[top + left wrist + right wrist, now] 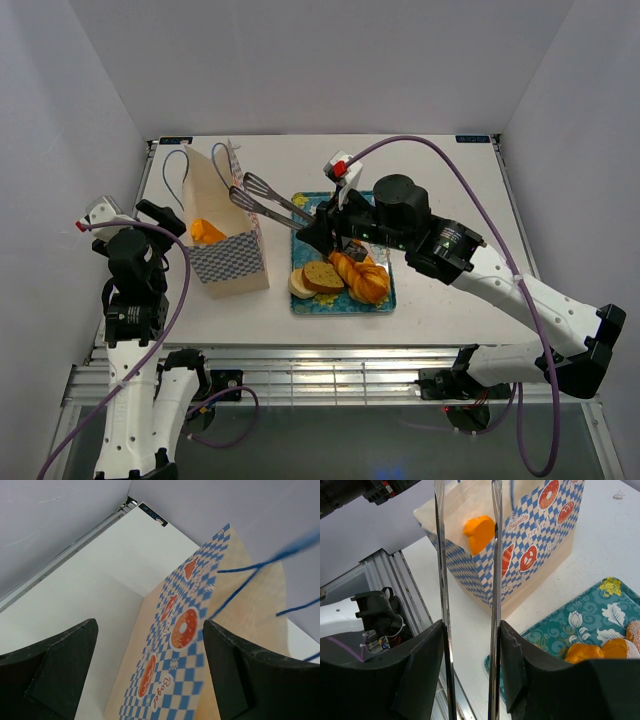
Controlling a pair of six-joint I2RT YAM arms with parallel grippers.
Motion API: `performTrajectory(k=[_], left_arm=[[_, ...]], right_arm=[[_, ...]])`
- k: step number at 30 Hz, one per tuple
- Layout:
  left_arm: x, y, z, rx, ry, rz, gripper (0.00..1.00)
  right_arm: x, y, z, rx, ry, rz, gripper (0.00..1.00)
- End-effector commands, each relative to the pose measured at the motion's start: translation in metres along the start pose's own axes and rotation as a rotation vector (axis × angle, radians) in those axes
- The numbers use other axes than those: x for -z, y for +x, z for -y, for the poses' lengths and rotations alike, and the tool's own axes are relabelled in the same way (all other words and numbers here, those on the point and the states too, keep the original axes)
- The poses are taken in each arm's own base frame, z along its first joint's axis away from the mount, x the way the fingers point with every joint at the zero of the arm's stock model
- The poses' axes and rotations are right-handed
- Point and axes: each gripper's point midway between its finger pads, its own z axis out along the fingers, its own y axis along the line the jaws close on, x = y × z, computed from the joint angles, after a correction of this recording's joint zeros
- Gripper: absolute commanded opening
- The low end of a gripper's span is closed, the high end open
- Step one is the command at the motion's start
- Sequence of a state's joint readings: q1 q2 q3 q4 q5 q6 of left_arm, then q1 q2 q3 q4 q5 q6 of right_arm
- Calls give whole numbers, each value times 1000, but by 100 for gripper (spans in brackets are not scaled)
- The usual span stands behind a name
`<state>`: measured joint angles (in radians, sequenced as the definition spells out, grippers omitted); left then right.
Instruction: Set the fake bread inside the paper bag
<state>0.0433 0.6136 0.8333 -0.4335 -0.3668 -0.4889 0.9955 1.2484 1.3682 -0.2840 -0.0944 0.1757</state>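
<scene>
1. Paper bag (235,262): upright on tabletop (440,180), left of centre, mouth open. Blue cord handles stand up at the rim. Checked band w/ pretzel and donut prints is on the side panels.

2. Fake bread, pos. A: one orange piece (480,532) lies inside the bag, visible through the mouth.

3. Fake bread, pos. B: remaining pieces sit on the teal floral tray (585,622), just right of the bag.
   - Round cut slices (318,277) at the tray's near-left corner.
   - Twisted loaf (362,280) touching them on the right side.

4. R hand (470,650): fingers clamped on the handle end of metal tongs (441,580).
   - Tongs point from the tray area toward the bag; the tips are up by the bag's far right corner.
   - Tong arms are apart; nothing is gripped between them.

5. L hand (150,645): fingers spread apart, holding nothing.
   - Located at the bag's left side, facing its printed side panel.
   - Contact w/ the bag: cannot tell from either view.
</scene>
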Motion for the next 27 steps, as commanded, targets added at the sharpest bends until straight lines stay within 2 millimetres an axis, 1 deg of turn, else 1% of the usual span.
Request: performTrajectory(k=[1,6,10,12,13,15,16,17,18,19,20,23,24,25,26,27], left_arm=[[3,-10,8,2,32,23,96],[3,-10,9,1,36,24,96],[3,-9,9,0,40,22,96],[3,-9,11,-2,47,20,96],[3,-9,11,-1,49,21,96],[3,-8,13,-2,60,17,96],[3,-7,13,-3,64,15,96],[3,-7,14,-4,65,15,96],[3,-6,15,-5,75,11,96],[3,-7,17,-5,83,13,96],[2,-5,17,-8,85,8,96],[2,-3,20,-11,100,-1,96],[2,-2,21,-11,105,-5,96],[1,-2,22,-11,109,-6,96],[1,-1,22,-12,112,-11,96],[1,0,23,-13,118,-16,96]], right_arm=[[8,-43,-13,24,-42,128,52],[12,-52,-19,20,-65,149,52],[20,-57,-22,20,-70,165,52],[24,-55,-20,17,-56,163,52],[29,-50,-18,13,-47,164,52],[33,-45,-12,6,-13,166,52],[41,-46,-11,3,-4,181,52],[40,-32,-5,-8,23,160,52],[43,-26,-2,-13,38,155,52],[51,-24,-1,-22,48,165,52],[49,-4,6,-32,73,130,52],[62,18,20,-53,150,108,52],[63,37,26,-59,174,70,52],[70,47,30,-62,197,48,52],[74,57,37,-65,235,31,52],[75,75,42,-72,256,-4,52]])
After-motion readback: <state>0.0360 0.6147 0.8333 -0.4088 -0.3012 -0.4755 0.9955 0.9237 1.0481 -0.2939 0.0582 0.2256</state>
